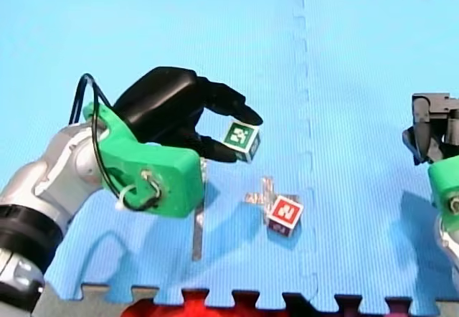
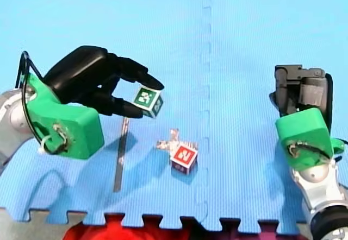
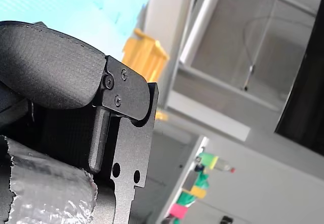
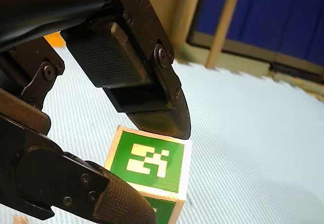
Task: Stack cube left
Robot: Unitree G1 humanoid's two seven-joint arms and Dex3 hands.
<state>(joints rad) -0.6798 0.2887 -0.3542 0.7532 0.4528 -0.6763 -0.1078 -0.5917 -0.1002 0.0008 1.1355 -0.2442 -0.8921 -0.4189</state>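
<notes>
- Left hand point(image 2: 95, 85) pinches the green cube point(image 2: 148, 101) between its fingertips point(image 2: 147, 81), above the blue mat point(image 2: 244, 44).
- Red cube point(image 2: 184, 157) lies on the mat, right of the held cube and nearer the robot, so the carry probably runs that way.
- Right hand point(image 2: 300, 90), holding nothing, is well apart at the right.

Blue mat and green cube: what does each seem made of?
Blue mat: probably soft matte foam; jigsaw-toothed edges, interlocking seam. Green cube, held by the left hand: rigid, perhaps wood or plastic; pale edges, smooth printed marker faces. Right hand is at the mat's right side.
</notes>
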